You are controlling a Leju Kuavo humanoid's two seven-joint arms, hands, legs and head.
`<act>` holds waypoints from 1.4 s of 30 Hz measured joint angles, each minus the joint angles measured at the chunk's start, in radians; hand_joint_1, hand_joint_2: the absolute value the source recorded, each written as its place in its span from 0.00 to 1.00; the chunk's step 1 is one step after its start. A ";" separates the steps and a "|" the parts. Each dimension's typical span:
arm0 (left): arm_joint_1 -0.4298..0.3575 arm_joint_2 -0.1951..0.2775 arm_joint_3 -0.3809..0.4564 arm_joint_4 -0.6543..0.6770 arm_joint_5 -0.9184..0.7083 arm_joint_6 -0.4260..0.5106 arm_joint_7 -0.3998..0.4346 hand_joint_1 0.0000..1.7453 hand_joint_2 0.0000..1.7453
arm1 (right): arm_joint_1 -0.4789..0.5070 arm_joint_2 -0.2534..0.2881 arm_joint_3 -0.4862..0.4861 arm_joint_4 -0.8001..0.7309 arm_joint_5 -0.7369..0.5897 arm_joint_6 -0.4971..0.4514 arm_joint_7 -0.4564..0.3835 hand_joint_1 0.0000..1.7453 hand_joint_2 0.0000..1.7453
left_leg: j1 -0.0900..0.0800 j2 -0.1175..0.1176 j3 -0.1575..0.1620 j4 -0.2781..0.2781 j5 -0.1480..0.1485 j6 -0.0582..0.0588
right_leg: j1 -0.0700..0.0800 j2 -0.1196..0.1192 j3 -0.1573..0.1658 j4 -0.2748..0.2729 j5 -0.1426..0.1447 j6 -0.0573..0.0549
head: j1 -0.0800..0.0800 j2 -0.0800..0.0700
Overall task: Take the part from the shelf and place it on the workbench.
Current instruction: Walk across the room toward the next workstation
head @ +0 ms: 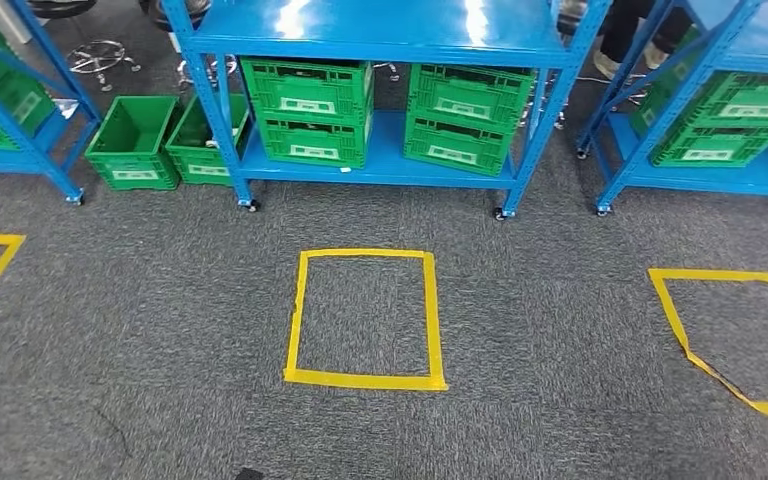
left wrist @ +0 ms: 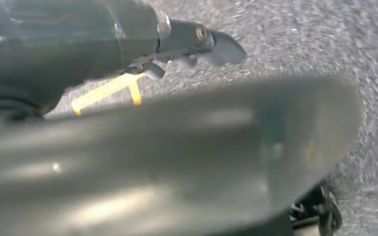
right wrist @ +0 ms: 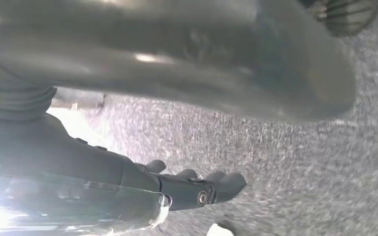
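Observation:
A blue shelf [head: 390, 160] on castors stands ahead of me across the grey carpet. Its lower deck carries stacked green crates, one pile on the left [head: 310, 110] and one on the right [head: 465, 120]. What lies inside them is hidden, so I cannot tell where the part is. My left hand [left wrist: 192, 42] hangs over the carpet, fingers stretched out and holding nothing. My right hand [right wrist: 187, 184] also hangs above the carpet with straight fingers and nothing in it.
A yellow tape rectangle [head: 365, 378] marks the carpet in front of the shelf, with another [head: 730, 340] at the right. Two open green crates [head: 135, 140] sit on the floor left of the shelf. More blue shelves stand at the left [head: 20, 155] and right [head: 720, 175].

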 joint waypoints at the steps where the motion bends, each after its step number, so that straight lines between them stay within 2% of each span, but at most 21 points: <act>1: 0.001 0.000 0.000 0.000 0.000 0.000 0.000 0.00 0.00 | -0.003 0.000 0.000 0.000 0.000 0.000 0.000 0.00 0.00 | -0.002 0.021 0.003 -0.001 -0.004 0.003 | -0.002 -0.023 -0.037 0.068 -0.030 0.005 | 0.003 0.000; 2: 0.002 0.000 0.000 0.000 0.000 0.000 0.000 0.00 0.00 | -0.003 0.000 0.000 0.000 0.000 0.000 0.000 0.00 0.00 | -0.003 0.040 0.006 0.000 -0.008 0.003 | -0.004 -0.034 -0.069 0.127 -0.049 0.010 | 0.004 0.000; 3: 0.002 0.001 0.000 0.000 0.000 0.000 0.000 0.00 0.00 | -0.001 0.000 0.000 0.000 0.000 -0.001 0.000 0.00 0.00 | -0.004 0.055 0.009 0.000 -0.012 0.003 | -0.006 -0.039 -0.089 0.159 -0.051 0.012 | 0.004 0.000; 4: 0.001 0.001 0.000 0.001 0.000 0.000 0.000 0.00 0.00 | 0.003 0.000 -0.001 0.000 0.000 -0.001 0.000 0.00 0.00 | -0.004 0.066 0.014 0.000 -0.016 0.000 | -0.008 -0.042 -0.089 0.154 -0.033 0.013 | 0.005 0.000; 5: 0.000 0.000 0.000 0.001 0.001 0.000 0.000 0.00 0.00 | 0.007 0.000 -0.001 0.000 0.000 -0.001 0.000 0.00 0.00 | -0.004 0.072 0.019 0.000 -0.020 -0.002 | -0.009 -0.043 -0.068 0.110 0.003 0.012 | 0.005 0.000; 6: -0.003 0.000 0.000 0.001 0.002 0.000 0.000 0.00 0.00 | 0.010 -0.001 -0.002 0.000 0.000 -0.002 0.000 0.00 0.00 | -0.004 0.077 0.025 0.000 -0.024 -0.006 | -0.008 -0.043 -0.035 0.040 0.044 0.008 | 0.005 0.000; 7: -0.006 -0.001 0.000 0.000 0.003 0.000 0.000 0.00 0.00 | 0.011 -0.001 -0.003 0.000 0.000 -0.003 -0.001 0.00 0.00 | -0.005 0.078 0.028 0.000 -0.028 -0.010 | -0.007 -0.044 -0.001 -0.025 0.071 0.003 | 0.005 0.000; 8: -0.009 -0.002 0.000 0.000 0.005 0.000 0.000 0.00 0.00 | 0.011 -0.002 -0.003 0.000 0.000 -0.003 -0.001 0.00 0.00 | -0.006 0.078 0.029 0.000 -0.030 -0.014 | -0.005 -0.046 0.025 -0.076 0.086 -0.003 | 0.005 0.000; 9: -0.012 -0.002 0.000 0.000 0.006 0.000 0.000 0.00 0.00 | 0.011 -0.002 -0.003 0.000 0.000 -0.004 -0.001 0.00 0.00 | -0.008 0.075 0.029 0.002 -0.033 -0.015 | -0.004 -0.048 0.039 -0.105 0.089 -0.005 | 0.005 0.000; 10: -0.013 -0.003 0.000 0.000 0.007 0.000 0.000 0.00 0.00 | 0.011 -0.002 -0.003 0.000 0.000 -0.004 -0.001 0.00 0.00 | -0.010 0.071 0.029 0.003 -0.035 -0.014 | -0.004 -0.051 0.044 -0.112 0.084 -0.004 | 0.004 0.000; 12: -0.012 -0.003 -0.001 0.000 0.008 -0.001 0.000 0.00 0.00 | 0.012 -0.002 -0.004 0.000 0.000 -0.005 -0.002 0.00 0.00 | -0.011 0.061 0.030 0.002 -0.035 -0.010 | -0.004 -0.057 0.046 -0.118 0.083 0.001 | 0.002 0.000; 14: -0.011 -0.003 -0.004 0.000 0.009 -0.001 0.000 0.00 0.00 | 0.010 -0.003 -0.004 -0.001 0.000 -0.005 -0.002 0.00 0.00 | -0.010 0.053 0.032 -0.004 -0.033 -0.012 | -0.004 -0.062 0.047 -0.117 0.079 -0.002 | 0.001 0.000; 18: -0.010 -0.003 -0.015 0.000 0.009 -0.001 0.000 0.00 0.00 | 0.006 -0.006 -0.004 -0.001 0.000 -0.005 -0.002 0.00 1.00 | -0.010 0.044 0.034 -0.012 -0.030 -0.020 | -0.003 -0.071 0.048 -0.117 0.075 -0.009 | 0.000 0.000; 25: -0.009 -0.002 -0.017 0.000 0.009 0.000 0.000 0.00 0.00 | 0.005 -0.006 -0.004 -0.001 0.000 -0.005 -0.002 0.00 1.00 | -0.011 0.041 0.034 -0.014 -0.028 -0.026 | -0.004 -0.073 0.050 -0.117 0.074 -0.010 | 0.000 0.000; 42: -0.008 -0.002 -0.017 0.000 0.009 -0.001 0.000 0.00 0.00 | 0.005 -0.006 -0.004 -0.001 0.000 -0.004 0.002 0.00 1.00 | -0.016 0.044 0.037 -0.014 -0.029 -0.024 | -0.008 -0.073 0.055 -0.120 0.075 -0.009 | 0.000 0.000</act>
